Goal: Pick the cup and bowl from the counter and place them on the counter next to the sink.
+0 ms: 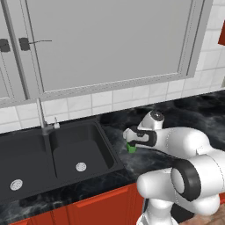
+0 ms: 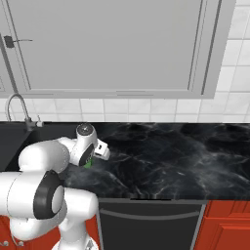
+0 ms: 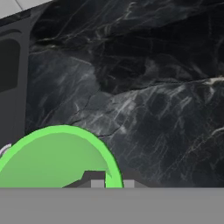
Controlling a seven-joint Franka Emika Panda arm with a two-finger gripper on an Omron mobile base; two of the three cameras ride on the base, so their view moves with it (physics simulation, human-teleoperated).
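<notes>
At the left of the left base view lies the dark rectangular double-basin sink (image 1: 57, 156) with its curved silver faucet (image 1: 42, 116). Just right of it, in the middle of the frame, the pincer (image 1: 130, 143) is pressed together on the rim of the small bright green plastic cup (image 1: 131, 148); in the hand view one dark fingertip (image 3: 97, 179) sits inside the green rim at the lower left and the other just outside it. The step in hand looks like the setting-down of the cup on the glossy black marble-veined table (image 2: 171, 156) beside the sink. Whether its base already touches I cannot tell. The next move likely calls for lowering until it rests, then spreading the pincer and lifting straight off so the light cup is not tipped. To the right the table runs bare under white wall tiles (image 2: 146, 110) and grey upper cabinets (image 2: 112, 44), with red cabinet fronts (image 2: 227, 224) below.
</notes>
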